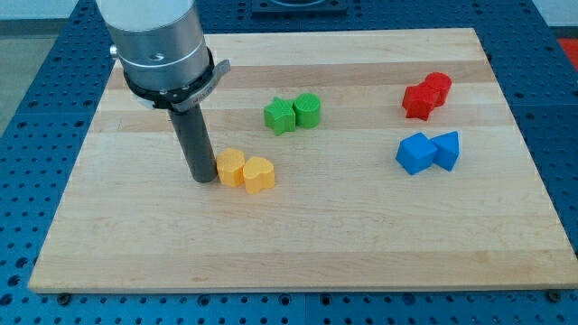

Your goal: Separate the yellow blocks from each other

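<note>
My tip [204, 179] touches the matte yellow hexagonal block [231, 168], which abuts the yellow heart block [258, 174], mid-board [298, 244]; no jaws here.

A pale wooden board [298, 244] with lengthwise grain stripes filled most of the frame, its corners slightly rounded and its front edge running along the lower part of the picture. Around it on every side lay a blue perforated surface [36, 81] dotted with a regular grid of small holes, visible at the upper left, upper right and along the bottom edge. The light was even and bright, casting only short, soft shadows.
</note>
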`<move>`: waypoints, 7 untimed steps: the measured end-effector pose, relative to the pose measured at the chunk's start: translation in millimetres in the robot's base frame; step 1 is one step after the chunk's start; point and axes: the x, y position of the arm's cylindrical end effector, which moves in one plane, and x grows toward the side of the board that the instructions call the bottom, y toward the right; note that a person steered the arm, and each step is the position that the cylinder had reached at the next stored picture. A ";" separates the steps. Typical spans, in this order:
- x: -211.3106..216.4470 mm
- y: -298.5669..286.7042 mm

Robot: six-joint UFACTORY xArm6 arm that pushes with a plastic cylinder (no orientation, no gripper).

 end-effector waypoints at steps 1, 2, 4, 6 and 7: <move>0.0 0.0; 6.8 -1.5; 30.7 6.1; 20.4 73.0; 21.0 108.1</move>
